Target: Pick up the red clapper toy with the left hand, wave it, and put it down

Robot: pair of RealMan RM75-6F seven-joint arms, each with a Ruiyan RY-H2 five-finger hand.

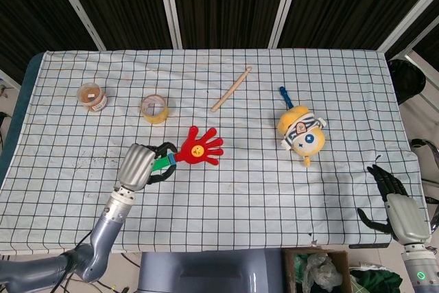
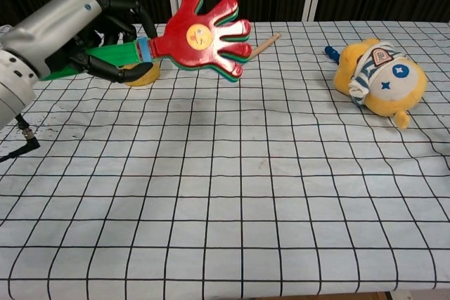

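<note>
The red clapper toy (image 1: 199,148) (image 2: 208,34), a hand-shaped paddle with a yellow smiley and a green handle, is up in the air above the checked cloth. My left hand (image 1: 139,165) (image 2: 74,29) grips its green handle, fingers wrapped round it, with the paddle pointing right. My right hand (image 1: 398,204) hangs off the table's near right corner with fingers spread and nothing in it; only the head view shows it.
A yellow plush toy (image 1: 301,132) (image 2: 380,79) lies at the right. A wooden stick (image 1: 231,89) (image 2: 259,46) lies at the back centre. A tape roll (image 1: 154,108) and a small jar (image 1: 91,96) stand at the back left.
</note>
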